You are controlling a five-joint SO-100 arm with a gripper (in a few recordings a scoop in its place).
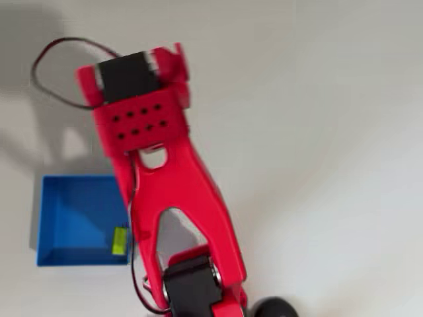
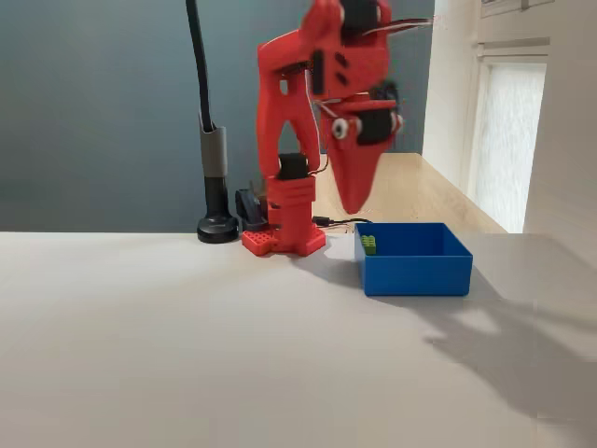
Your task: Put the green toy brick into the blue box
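Nearest me in the fixed view is bare surface (image 2: 187, 355). Moving left, my claw (image 2: 355, 198) hangs tapered and pinched shut, empty, beside the blue box (image 2: 415, 275). Inside at its left wall lies the green brick (image 2: 369, 245), so I judge it delivered.

— What's behind the table (image 2: 187, 355)?
— A dark grey-blue wall (image 2: 103, 112), with a black lamp stand (image 2: 216, 187) rising from a round base.
— And to the right in the fixed view?
— A frosted window (image 2: 511, 140) in a pale frame lets in daylight, beside a light wooden counter (image 2: 420, 191). Soft shadows lie across the off-white tabletop.
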